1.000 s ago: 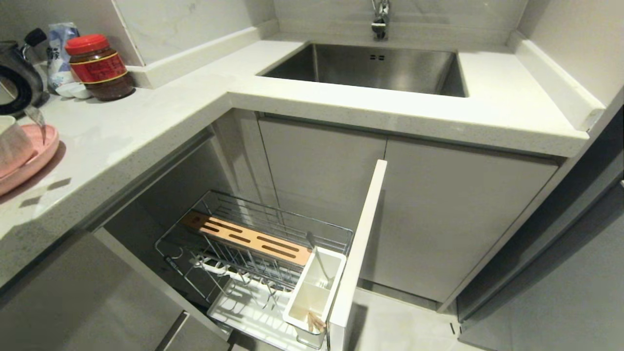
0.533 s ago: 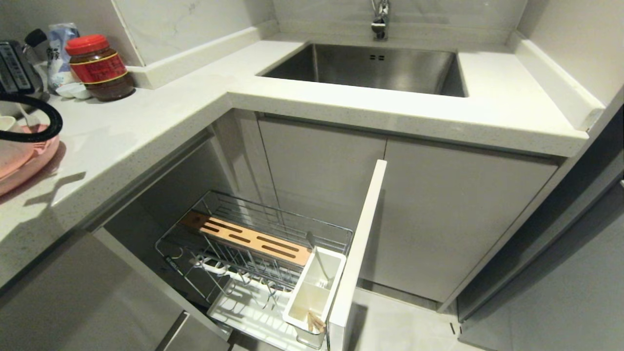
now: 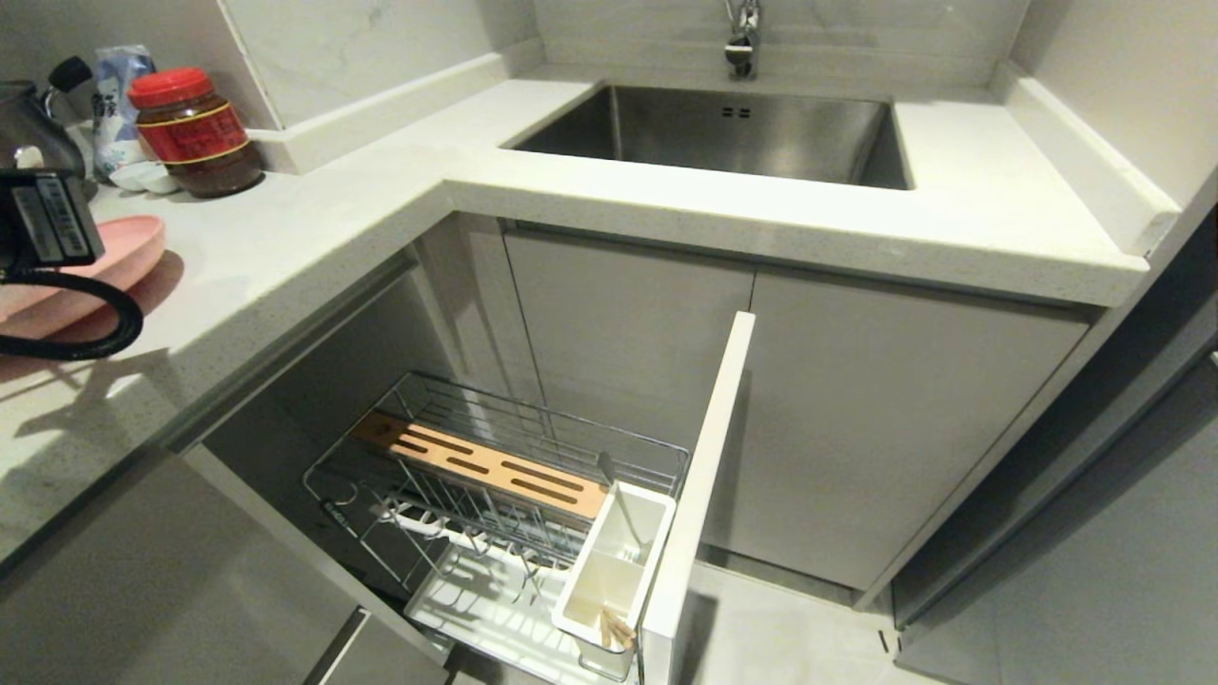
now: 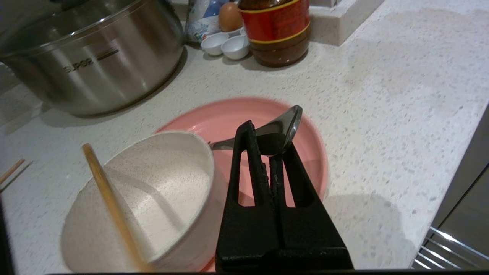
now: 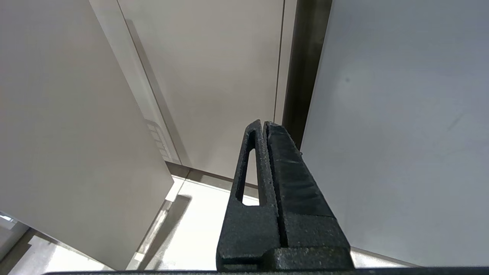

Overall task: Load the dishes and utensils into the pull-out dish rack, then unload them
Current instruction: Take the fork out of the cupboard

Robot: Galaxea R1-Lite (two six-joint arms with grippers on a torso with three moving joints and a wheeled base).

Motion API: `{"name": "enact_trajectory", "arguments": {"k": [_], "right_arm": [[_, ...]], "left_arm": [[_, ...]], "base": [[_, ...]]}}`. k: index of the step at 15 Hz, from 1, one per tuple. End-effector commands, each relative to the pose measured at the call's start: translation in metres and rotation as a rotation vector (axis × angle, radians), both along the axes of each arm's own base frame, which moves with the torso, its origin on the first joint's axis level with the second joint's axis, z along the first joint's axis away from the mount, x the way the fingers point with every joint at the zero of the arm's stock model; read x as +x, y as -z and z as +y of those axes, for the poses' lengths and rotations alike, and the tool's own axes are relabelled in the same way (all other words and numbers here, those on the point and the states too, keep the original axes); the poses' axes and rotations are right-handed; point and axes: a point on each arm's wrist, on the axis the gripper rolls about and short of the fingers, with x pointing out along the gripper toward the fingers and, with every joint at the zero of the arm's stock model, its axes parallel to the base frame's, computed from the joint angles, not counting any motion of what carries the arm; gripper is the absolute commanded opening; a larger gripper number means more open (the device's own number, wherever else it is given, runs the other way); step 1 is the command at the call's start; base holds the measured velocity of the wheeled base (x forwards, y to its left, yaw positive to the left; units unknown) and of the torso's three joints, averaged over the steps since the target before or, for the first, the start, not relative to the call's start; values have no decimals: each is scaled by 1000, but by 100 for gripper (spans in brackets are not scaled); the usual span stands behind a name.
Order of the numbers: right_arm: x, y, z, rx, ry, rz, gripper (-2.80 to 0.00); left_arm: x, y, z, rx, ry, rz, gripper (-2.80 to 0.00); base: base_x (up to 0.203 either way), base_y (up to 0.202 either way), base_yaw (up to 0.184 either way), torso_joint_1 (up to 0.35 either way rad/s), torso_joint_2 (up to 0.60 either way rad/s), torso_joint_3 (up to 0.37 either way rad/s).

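Note:
My left gripper is shut on a slim metal utensil and holds it over the pale-pink plate on the counter. A cream-white bowl sits on the plate's near side with a wooden chopstick across it. Only the left arm's wrist shows in the head view, over the plate at the far left. Below, the pull-out dish rack stands open. Its white cutlery box holds chopsticks and a metal utensil. My right gripper hangs shut, low by the cabinet doors.
A large steel pot stands behind the plate. A red-lidded jar and small white cups sit by the wall. The sink is at the back. The rack's white front panel juts out beside the cabinet doors.
The left arm's wrist has swung lower over the counter's left edge. The plate's rim now shows farther right than before. The rack is unchanged.

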Motion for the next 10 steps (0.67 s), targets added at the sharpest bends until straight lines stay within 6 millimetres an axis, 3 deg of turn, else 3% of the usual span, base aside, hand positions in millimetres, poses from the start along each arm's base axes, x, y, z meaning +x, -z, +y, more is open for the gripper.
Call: {"name": "enact_trajectory", "arguments": {"k": [1, 5, 10], "right_arm": [[2, 7, 0, 0, 0, 26, -280], [2, 7, 0, 0, 0, 26, -280], [2, 7, 0, 0, 0, 26, -280]], "left_arm": [[-17, 0, 0, -1, -3, -21, -280], [-35, 7, 1, -1, -2, -24, -280], [-32, 16, 1, -6, -3, 3, -280]], "base": [[0, 0, 0, 0, 0, 0], [0, 0, 0, 0, 0, 0], [0, 0, 0, 0, 0, 0]]}}
